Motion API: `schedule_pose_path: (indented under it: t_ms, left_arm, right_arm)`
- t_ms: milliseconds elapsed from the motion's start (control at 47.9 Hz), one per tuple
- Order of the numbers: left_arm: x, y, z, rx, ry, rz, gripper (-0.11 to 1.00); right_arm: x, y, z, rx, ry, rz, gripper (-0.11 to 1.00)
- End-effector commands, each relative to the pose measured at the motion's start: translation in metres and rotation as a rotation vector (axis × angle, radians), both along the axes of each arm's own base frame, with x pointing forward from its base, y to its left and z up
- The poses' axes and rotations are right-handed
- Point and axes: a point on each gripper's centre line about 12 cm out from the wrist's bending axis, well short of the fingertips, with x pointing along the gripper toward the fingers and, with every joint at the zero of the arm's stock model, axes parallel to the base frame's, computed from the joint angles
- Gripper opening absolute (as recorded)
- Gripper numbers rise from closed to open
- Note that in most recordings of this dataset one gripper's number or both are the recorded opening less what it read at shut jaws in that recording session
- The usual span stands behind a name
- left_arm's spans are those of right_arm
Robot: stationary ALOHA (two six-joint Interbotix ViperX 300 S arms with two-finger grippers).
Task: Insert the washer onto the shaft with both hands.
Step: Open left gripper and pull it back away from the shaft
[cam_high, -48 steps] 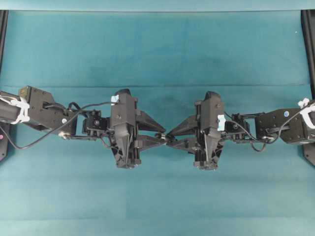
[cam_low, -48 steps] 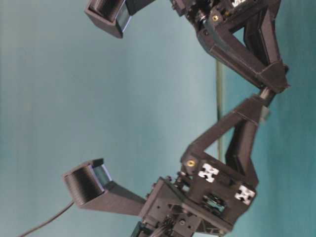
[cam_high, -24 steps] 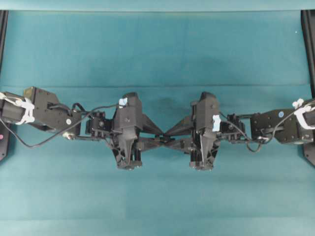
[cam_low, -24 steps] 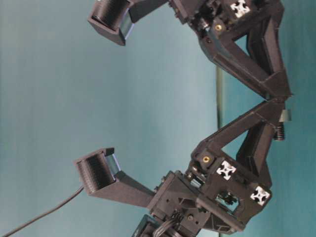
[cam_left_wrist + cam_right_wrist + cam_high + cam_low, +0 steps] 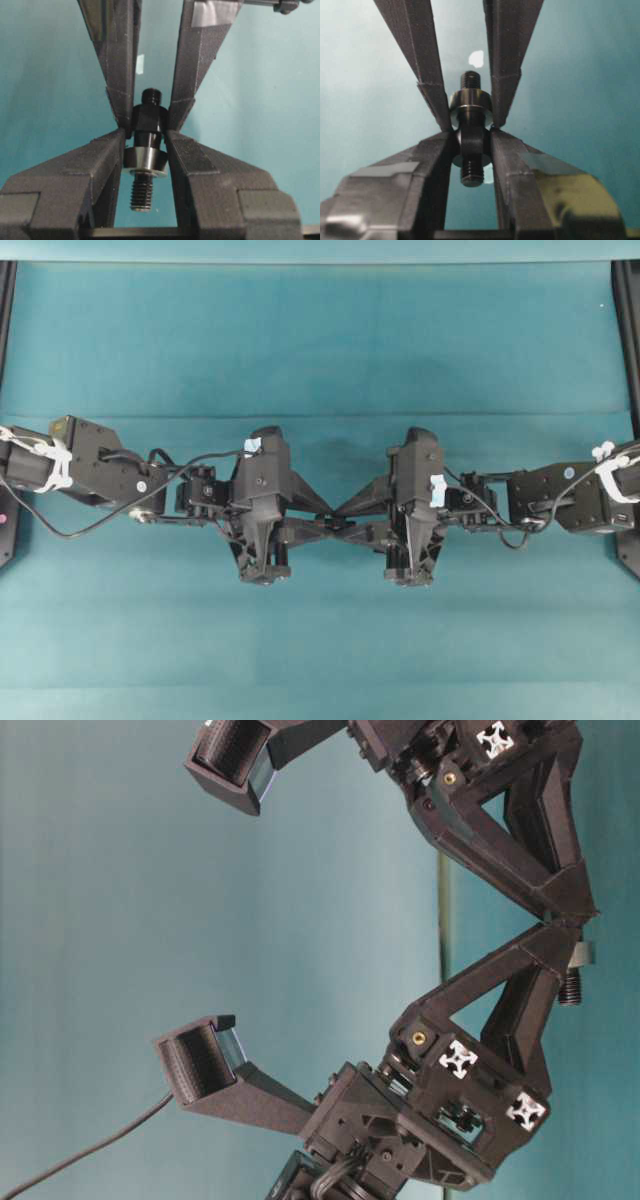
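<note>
My left gripper point(image 5: 145, 146) is shut on the washer point(image 5: 145, 157), a silvery ring held above the cloth. The shaft point(image 5: 149, 117), a dark stepped rod, runs through the ring. Its threaded tip point(image 5: 141, 192) pokes out towards my left palm. My right gripper point(image 5: 471, 136) is shut on the shaft's thick body point(image 5: 471, 140), with the washer point(image 5: 471, 109) just beyond its fingertips. In the overhead view the left gripper point(image 5: 340, 524) and right gripper point(image 5: 332, 522) meet tip to tip at the centre with their fingertips just touching. The table-level view shows the threaded tip point(image 5: 570, 988) past the washer point(image 5: 580, 953).
A teal cloth point(image 5: 320, 340) covers the table beneath both arms. Black frame posts stand at the left edge point(image 5: 6, 320) and right edge point(image 5: 626, 320). A small whitish fleck point(image 5: 476, 58) lies on the cloth below the grippers.
Both grippers have moved towards each other, from a small gap between the tips to tips touching. The shaft's threaded tip now shows through the washer. Little has shifted in the last half second.
</note>
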Motion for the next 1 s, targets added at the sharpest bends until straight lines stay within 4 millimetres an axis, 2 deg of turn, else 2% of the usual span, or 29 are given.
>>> schedule_pose_path:
  t_ms: [0,230,376,438,543,605,668,981]
  left_arm:
    - [0.011,0.002,0.026,-0.002,-0.081,0.005,0.34]
    - [0.009,0.006,0.044,-0.003,-0.123,0.014,0.34]
    - [0.008,0.007,0.057,-0.003,-0.156,0.017,0.08]
    - [0.007,0.007,0.062,-0.003,-0.170,0.017,0.15]
    - [0.005,0.007,0.065,-0.005,-0.175,0.017,0.40]
    - [0.003,0.008,0.064,-0.012,-0.170,0.022,0.59]
    - [0.002,0.007,0.063,-0.029,-0.167,0.027,0.70]
    - [-0.014,0.007,0.059,-0.058,-0.148,0.040,0.63]
  right_arm:
    - [0.011,-0.001,0.015,0.011,-0.066,-0.008,0.00]
    - [0.008,0.000,0.015,0.011,-0.072,-0.007,0.00]
    - [0.007,-0.001,0.017,0.016,-0.087,-0.016,0.00]
    - [0.006,-0.002,0.017,0.019,-0.096,-0.023,0.00]
    - [0.004,-0.002,0.019,0.023,-0.118,-0.028,0.00]
    - [0.001,-0.002,0.020,0.031,-0.130,-0.037,0.00]
    - [-0.003,-0.002,0.020,0.047,-0.146,-0.045,0.00]
    - [-0.026,-0.003,0.026,0.109,-0.260,-0.068,0.00]
